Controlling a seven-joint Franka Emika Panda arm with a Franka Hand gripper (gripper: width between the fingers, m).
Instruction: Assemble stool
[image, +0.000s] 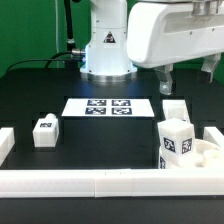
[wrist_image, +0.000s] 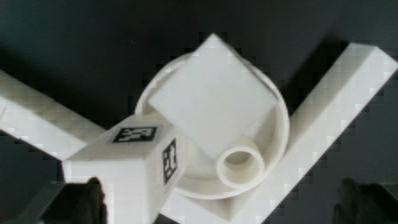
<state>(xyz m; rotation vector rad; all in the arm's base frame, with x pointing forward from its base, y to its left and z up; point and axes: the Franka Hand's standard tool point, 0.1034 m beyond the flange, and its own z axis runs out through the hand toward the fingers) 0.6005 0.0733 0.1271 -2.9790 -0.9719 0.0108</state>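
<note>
— How is the scene lit?
— Bright, even light is cast from above. Glare is seen on the glossy white robot arm shell (image: 165, 35) above the thick round white plastic disc seat (wrist_image: 210, 105), whose face is nearly washed out. Soft shadow is thrown beside it.
— And sharpness?
— Both pictures are coarse; the dark gripper fingers (wrist_image: 75, 205) in front of the seat are blurred.

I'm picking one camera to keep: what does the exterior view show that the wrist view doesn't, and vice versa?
Exterior view only: the marker board, the robot base, and one loose leg, at its left. Wrist view only: the whole round outline of the seat. Both: the tagged leg by the seat, in the corner of the border bars.
</note>
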